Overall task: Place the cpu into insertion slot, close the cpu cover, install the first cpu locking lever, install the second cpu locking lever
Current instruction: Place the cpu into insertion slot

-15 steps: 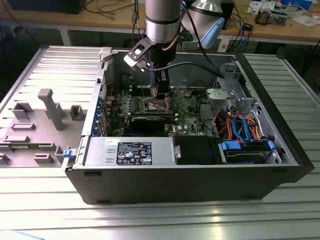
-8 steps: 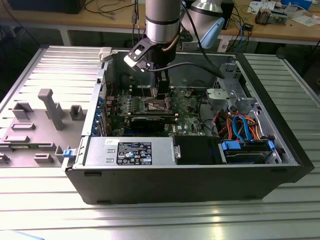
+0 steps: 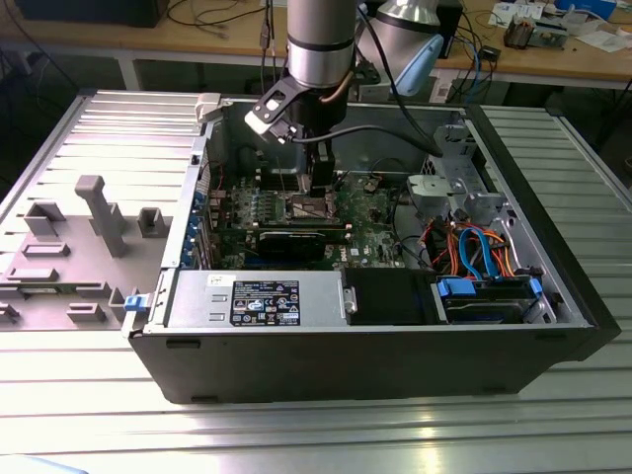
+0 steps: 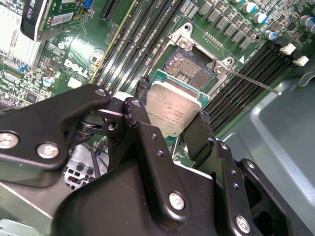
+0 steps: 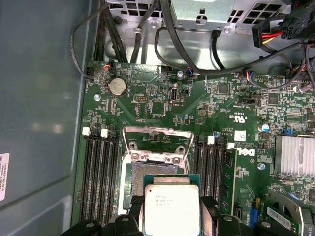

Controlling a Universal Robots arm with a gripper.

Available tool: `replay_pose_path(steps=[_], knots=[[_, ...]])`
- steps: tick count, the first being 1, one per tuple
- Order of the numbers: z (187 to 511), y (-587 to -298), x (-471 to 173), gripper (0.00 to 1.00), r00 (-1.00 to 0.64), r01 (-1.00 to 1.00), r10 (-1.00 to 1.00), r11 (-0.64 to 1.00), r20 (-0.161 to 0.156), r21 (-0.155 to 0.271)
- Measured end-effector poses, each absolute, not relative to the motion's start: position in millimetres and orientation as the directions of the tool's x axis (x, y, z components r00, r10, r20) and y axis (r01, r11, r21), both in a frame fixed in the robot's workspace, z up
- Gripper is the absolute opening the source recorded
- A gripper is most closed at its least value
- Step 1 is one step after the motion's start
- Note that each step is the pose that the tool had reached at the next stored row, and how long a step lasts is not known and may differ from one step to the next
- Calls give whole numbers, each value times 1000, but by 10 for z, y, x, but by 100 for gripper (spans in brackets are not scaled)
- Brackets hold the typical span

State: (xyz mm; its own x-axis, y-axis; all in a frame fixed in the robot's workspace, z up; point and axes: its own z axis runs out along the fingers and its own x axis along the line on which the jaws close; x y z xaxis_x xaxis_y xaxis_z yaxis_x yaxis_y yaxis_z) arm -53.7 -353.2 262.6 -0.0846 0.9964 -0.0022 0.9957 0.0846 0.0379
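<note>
My tool (image 5: 172, 216) grips the cpu (image 4: 173, 112) by its edges, level just above the insertion slot (image 4: 189, 69), whose cpu cover (image 5: 157, 131) stands raised clear.

Electronics lab: cable-strewn workbench (image 3: 217, 39) behind an opened computer case (image 3: 375, 365) on slotted table (image 3: 296, 434).

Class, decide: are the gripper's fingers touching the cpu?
Touching. In the second wrist view, the fingers of the gripper press against opposite edges of the cpu, with no gap at either side.
</note>
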Motion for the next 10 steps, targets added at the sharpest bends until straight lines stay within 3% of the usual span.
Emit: replay_pose_path(steps=[10], knots=[[2587, -3532, -538, 55, -85, 996, 996, 85, -2, 38]])
